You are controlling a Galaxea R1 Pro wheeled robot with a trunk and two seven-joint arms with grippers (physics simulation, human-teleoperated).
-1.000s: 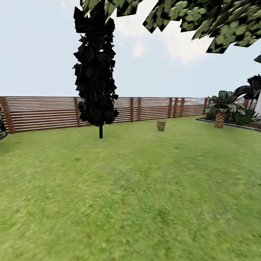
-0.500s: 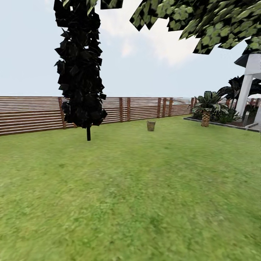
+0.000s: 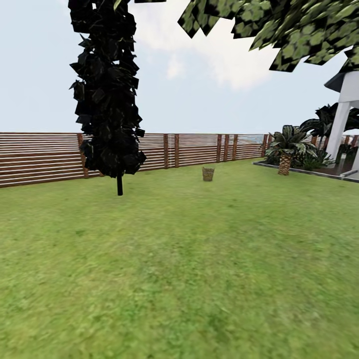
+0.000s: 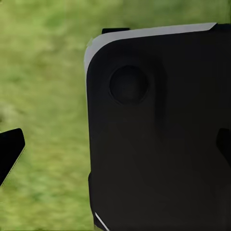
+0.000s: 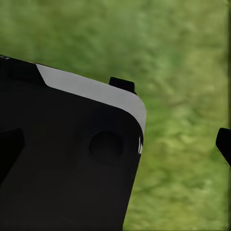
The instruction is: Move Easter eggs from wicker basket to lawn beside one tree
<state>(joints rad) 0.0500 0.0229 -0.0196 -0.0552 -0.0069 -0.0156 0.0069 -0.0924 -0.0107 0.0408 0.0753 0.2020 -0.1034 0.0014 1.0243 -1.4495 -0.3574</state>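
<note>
Brown woven wicker basket [image 3: 208, 173] far off on mottled green lawn [image 3: 199, 259], near slat fence. Eggs not visible; likely light, smooth, fragile, so I pinch mid-shell. Can't tell my tools' state.

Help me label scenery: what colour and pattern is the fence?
Brown horizontal slats between darker brown posts; the fence shows best in the head view.

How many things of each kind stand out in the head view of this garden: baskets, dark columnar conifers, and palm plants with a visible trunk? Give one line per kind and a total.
wicker basket: 1
dark columnar conifer: 1
palm plant with a visible trunk: 1
Total: 3
</note>
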